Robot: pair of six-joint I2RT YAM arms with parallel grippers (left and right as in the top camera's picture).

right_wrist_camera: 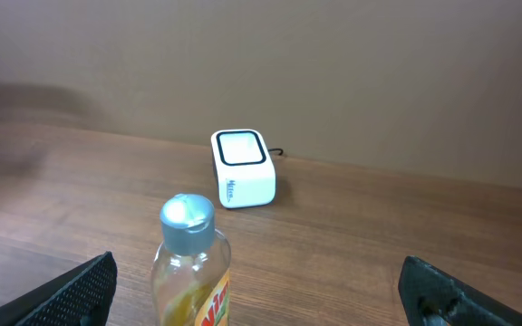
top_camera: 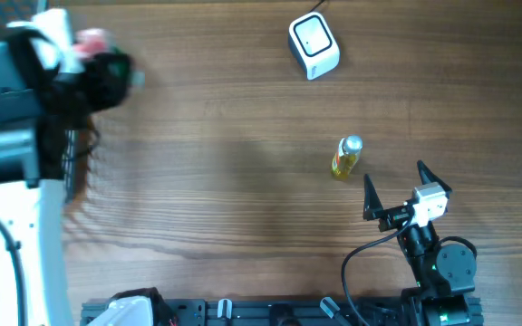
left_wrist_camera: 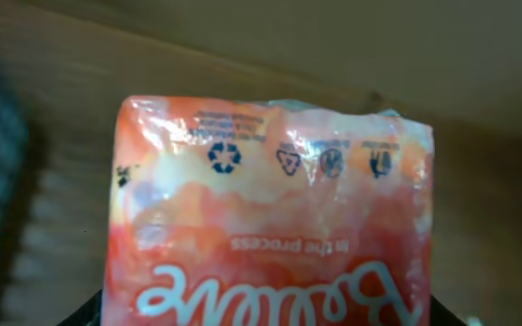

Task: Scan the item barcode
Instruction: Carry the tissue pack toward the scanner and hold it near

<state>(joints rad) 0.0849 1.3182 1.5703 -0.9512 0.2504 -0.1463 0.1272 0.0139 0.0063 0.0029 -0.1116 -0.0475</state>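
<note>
The item, a pink-orange plastic packet [left_wrist_camera: 270, 208] with white script lettering, fills the left wrist view, and my left gripper [left_wrist_camera: 261, 319] is shut on it, dark fingers [left_wrist_camera: 82, 313] showing at its lower corners. Recycling symbols show on the packet, but its barcode is out of view. In the overhead view the left gripper [top_camera: 98, 56] is blurred at the far left back with the packet [top_camera: 90, 40] in it. The white scanner [top_camera: 314, 45] sits at the back right, well away from the packet. My right gripper [top_camera: 394, 174] stands open, with nothing between its fingers.
A small bottle of yellow liquid with a grey cap [top_camera: 346, 157] stands just ahead and left of the right gripper [right_wrist_camera: 256, 299]. From the right wrist, the bottle [right_wrist_camera: 191, 272] is near and the scanner [right_wrist_camera: 241, 168] beyond it. A black rail [top_camera: 243, 312] runs along the front edge.
</note>
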